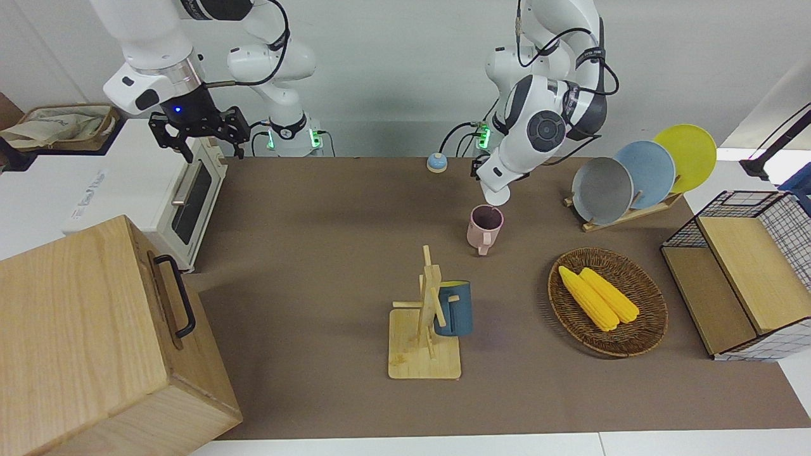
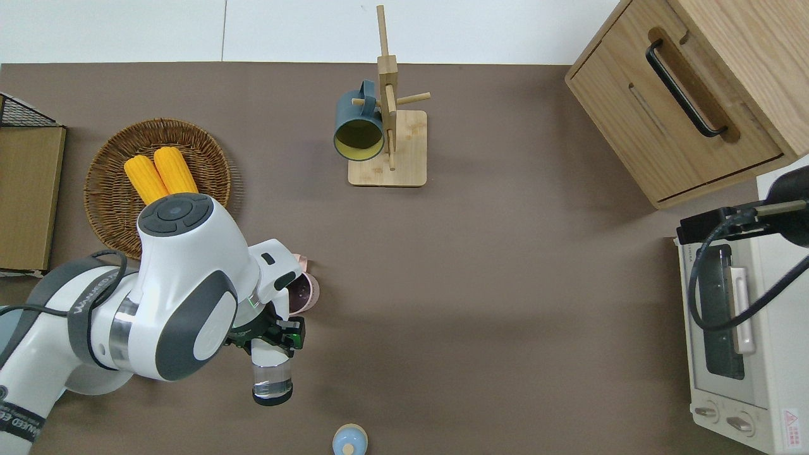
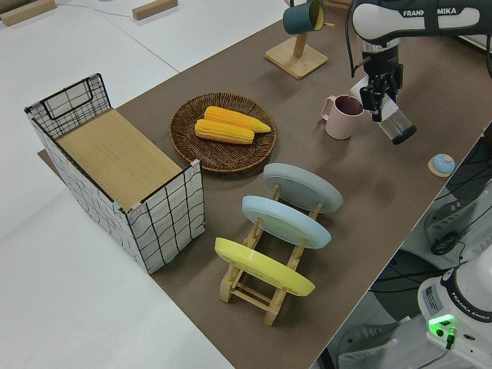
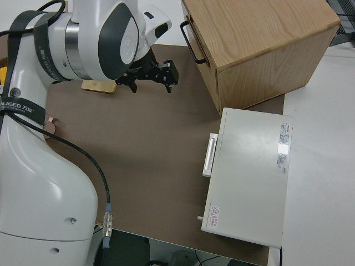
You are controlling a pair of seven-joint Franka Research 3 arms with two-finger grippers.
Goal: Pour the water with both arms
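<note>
My left gripper is shut on a clear bottle with a little water in it. The bottle is held on a slant over the brown table mat, right beside the pink mug; its dark end points toward the robots. In the left side view the left gripper and the bottle hang just beside the pink mug, which stands upright. In the front view the left arm's wrist hides the bottle above the pink mug. My right gripper is open and holds nothing; that arm is parked.
A small blue lid lies near the robots. A wooden mug stand carries a dark blue mug. There are also a wicker basket with corn, a plate rack, a wire crate, a wooden cabinet and a toaster oven.
</note>
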